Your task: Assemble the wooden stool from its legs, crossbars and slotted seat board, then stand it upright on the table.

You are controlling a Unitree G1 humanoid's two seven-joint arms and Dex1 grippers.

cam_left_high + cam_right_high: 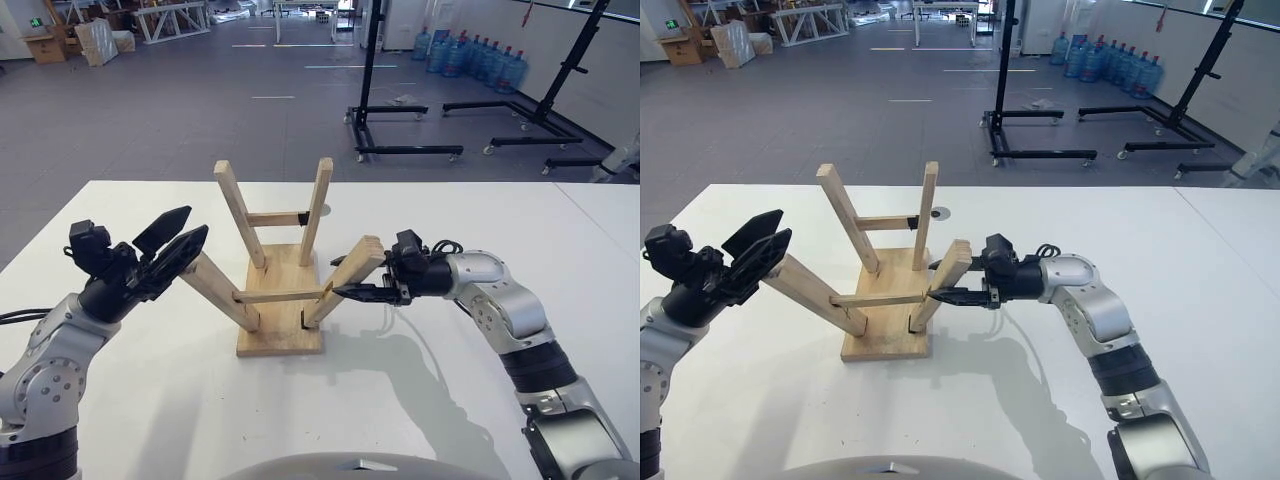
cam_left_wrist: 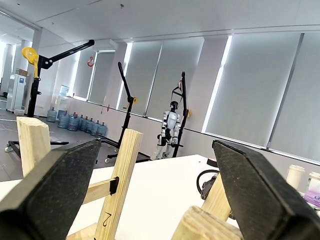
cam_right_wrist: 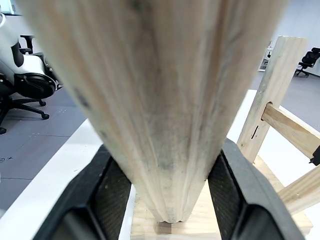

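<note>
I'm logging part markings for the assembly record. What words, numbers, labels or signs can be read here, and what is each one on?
"2" (handwritten, might be a 7): on the rear stool leg, below its black bracket.
Green sign in the far room: too small to read.
Labels on the water bottles: too small to read.

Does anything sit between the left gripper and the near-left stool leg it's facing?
Nothing visible does. The open left gripper is right at the upper end of the near-left leg, and the leg's end lines up with its spread jaws. The right gripper clamps the near-right leg, off to the other side.
</note>
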